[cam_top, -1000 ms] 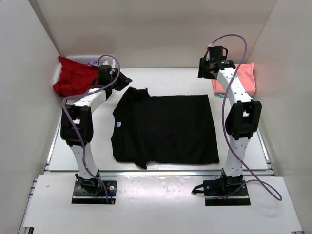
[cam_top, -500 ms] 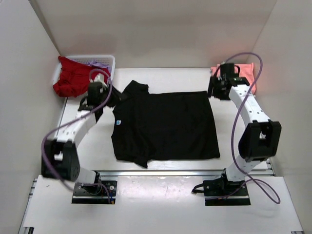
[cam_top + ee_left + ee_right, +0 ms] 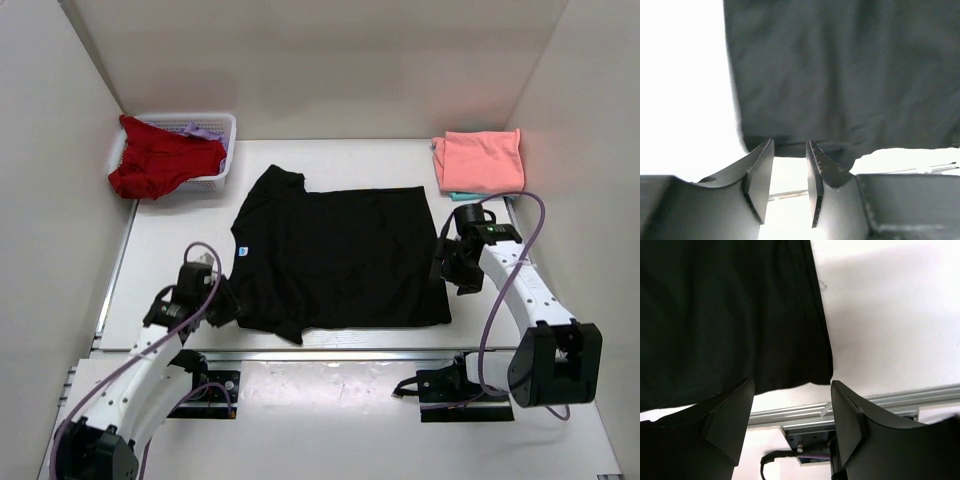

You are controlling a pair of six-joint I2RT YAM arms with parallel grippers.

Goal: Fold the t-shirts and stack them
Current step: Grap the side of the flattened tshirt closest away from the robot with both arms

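Observation:
The black t-shirt (image 3: 340,260) lies spread flat mid-table, its light-blue label (image 3: 243,252) near the left side. My left gripper (image 3: 224,306) is low at the shirt's near-left corner. In the left wrist view the gripper (image 3: 790,145) is open by a narrow gap just short of the shirt's hem (image 3: 840,75), with nothing between the jaws. My right gripper (image 3: 446,272) is at the shirt's near-right corner. In the right wrist view it (image 3: 792,385) is wide open and empty, next to the hem corner (image 3: 822,371). The salmon-pink shirt (image 3: 480,160) lies folded at the back right. The red shirt (image 3: 160,165) hangs over the basket.
The white slatted basket (image 3: 225,125) stands at the back left. A teal edge (image 3: 466,196) shows under the pink shirt. An aluminium rail (image 3: 350,352) runs along the table's near edge, also in the right wrist view (image 3: 880,402). White walls enclose three sides.
Both arms swung from the far side down to the near edge. The left gripper moved away from the black sleeve, which now lies flat. The right gripper left the black shirt's far-right corner.

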